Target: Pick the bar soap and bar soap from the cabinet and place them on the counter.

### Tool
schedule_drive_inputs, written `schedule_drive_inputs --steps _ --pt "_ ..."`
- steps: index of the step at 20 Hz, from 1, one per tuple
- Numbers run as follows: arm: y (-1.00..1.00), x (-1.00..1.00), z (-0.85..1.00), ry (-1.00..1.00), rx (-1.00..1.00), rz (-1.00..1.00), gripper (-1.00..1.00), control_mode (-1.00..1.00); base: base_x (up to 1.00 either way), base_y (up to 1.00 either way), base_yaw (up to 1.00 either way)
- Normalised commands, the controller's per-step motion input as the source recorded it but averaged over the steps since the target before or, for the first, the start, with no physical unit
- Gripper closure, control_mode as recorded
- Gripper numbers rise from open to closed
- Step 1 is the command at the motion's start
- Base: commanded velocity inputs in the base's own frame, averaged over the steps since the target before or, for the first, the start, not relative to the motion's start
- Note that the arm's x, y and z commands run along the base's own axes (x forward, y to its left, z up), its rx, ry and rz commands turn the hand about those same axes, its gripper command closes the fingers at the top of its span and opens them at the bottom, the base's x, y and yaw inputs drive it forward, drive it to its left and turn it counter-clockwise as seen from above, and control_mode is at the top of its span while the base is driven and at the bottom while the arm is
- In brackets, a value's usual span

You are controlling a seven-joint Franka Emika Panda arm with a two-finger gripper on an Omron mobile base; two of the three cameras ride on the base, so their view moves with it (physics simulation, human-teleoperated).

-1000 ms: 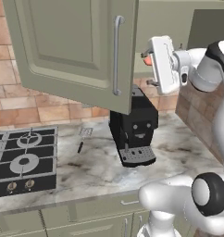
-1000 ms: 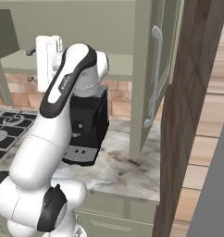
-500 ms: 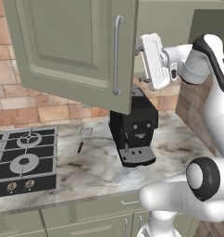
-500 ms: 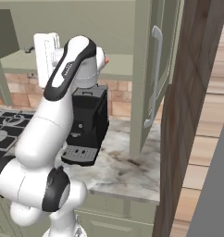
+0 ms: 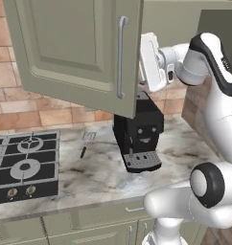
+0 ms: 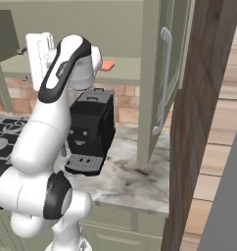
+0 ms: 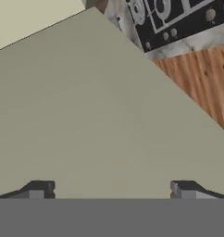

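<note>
A coral-red bar soap (image 6: 107, 65) lies on the bottom shelf of the sage-green cabinet (image 6: 125, 29), just right of my upper arm. My gripper (image 7: 110, 190) is open, its fingertips (image 7: 37, 190) far apart with nothing between them, facing the flat green face of the open left door (image 5: 65, 43). In the left base view the white hand (image 5: 150, 68) is raised beside that door's right edge, level with the shelf. The marbled counter (image 5: 103, 167) runs below.
A black coffee machine (image 5: 139, 129) stands on the counter under the cabinet. A black gas hob (image 5: 22, 165) sits to the left. The right door (image 6: 162, 83) hangs open beside a tall wood panel (image 6: 203, 122). A small dark utensil (image 5: 84, 149) lies near the hob.
The hand has swung left, closer to the open left door's edge, and the arm has leaned in after it. The jaws stay open.
</note>
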Motion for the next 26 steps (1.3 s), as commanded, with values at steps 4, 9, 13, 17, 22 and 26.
schedule_drive_inputs --steps 4,9,13,17,22,26 --pt "0.35 -0.01 0.03 -0.04 0.00 0.00 -1.00 -1.00 0.00 0.00 0.00" --pt "0.38 -0.14 0.06 -0.05 0.00 0.01 -1.00 -1.00 0.00 0.00 0.00" --pt "0.34 -0.34 0.08 -0.09 0.00 0.02 -1.00 -1.00 0.00 0.00 0.00" --pt "0.29 -0.48 0.11 -0.13 0.00 0.02 -1.00 -1.00 0.00 0.00 0.00" --pt "0.34 -0.51 0.04 -0.13 0.00 0.01 -1.00 -1.00 0.00 0.00 0.00" --pt "0.46 -0.28 0.00 -0.13 0.00 0.00 -1.00 -1.00 0.00 0.00 0.00"
